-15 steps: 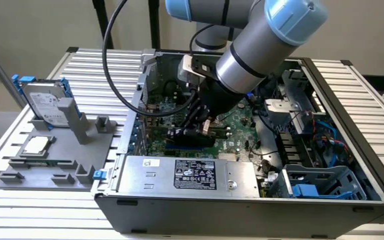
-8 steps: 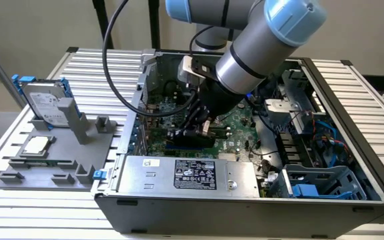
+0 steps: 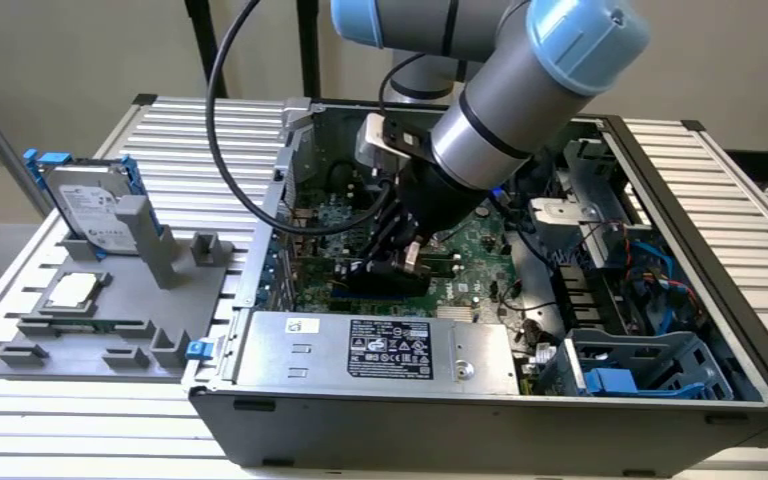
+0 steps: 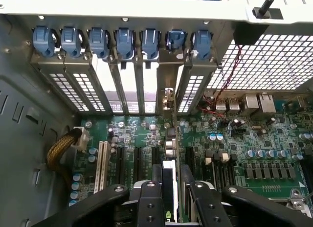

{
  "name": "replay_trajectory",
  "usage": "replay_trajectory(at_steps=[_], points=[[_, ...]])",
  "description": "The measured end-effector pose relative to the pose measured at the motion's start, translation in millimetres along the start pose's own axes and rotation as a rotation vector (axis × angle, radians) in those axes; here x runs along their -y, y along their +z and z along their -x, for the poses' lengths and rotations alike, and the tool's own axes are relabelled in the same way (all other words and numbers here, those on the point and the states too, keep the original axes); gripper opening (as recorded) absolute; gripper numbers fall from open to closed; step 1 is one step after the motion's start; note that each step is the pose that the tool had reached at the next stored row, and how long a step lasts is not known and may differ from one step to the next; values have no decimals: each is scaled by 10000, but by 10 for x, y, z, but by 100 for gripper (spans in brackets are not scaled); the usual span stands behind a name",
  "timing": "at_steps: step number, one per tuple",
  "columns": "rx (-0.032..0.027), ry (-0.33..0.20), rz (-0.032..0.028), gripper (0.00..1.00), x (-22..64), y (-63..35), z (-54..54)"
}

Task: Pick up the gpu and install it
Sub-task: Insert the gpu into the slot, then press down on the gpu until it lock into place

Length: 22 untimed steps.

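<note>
Inside the open computer case [image 3: 491, 420], my gripper [image 3: 406, 260] hangs low over the green motherboard [image 3: 471, 250]. It is shut on the gpu [image 3: 381, 277], a black card held on edge just above the expansion slots. The wrist view looks along the card: the gpu [image 4: 169, 175] runs edge-on between my two fingers [image 4: 149, 200]. Its silver bracket [image 4: 168, 103] stands at the rear panel, in an open gap between the perforated slot covers [image 4: 66, 87]. The gripper [image 4: 175, 190] sits over the black expansion slots [image 4: 138, 163].
Blue slot latches [image 4: 124, 41] line the rear panel. A silver power supply [image 3: 377, 350] fills the case front, and drive cages with blue parts [image 3: 638, 375] sit at the exterior view's right. A grey fixture [image 3: 104, 300] outside the case holds a hard drive [image 3: 91, 205].
</note>
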<state>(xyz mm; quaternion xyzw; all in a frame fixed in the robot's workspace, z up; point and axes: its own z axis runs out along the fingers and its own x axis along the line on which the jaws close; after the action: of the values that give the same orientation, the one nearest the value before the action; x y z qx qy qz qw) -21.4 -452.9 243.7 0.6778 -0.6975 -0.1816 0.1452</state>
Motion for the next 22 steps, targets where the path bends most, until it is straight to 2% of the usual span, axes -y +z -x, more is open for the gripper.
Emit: replay_trajectory(at_steps=[9,22], points=[[-3,2,16,0,14,28,5],[-9,10,95,0,29,59,26]])
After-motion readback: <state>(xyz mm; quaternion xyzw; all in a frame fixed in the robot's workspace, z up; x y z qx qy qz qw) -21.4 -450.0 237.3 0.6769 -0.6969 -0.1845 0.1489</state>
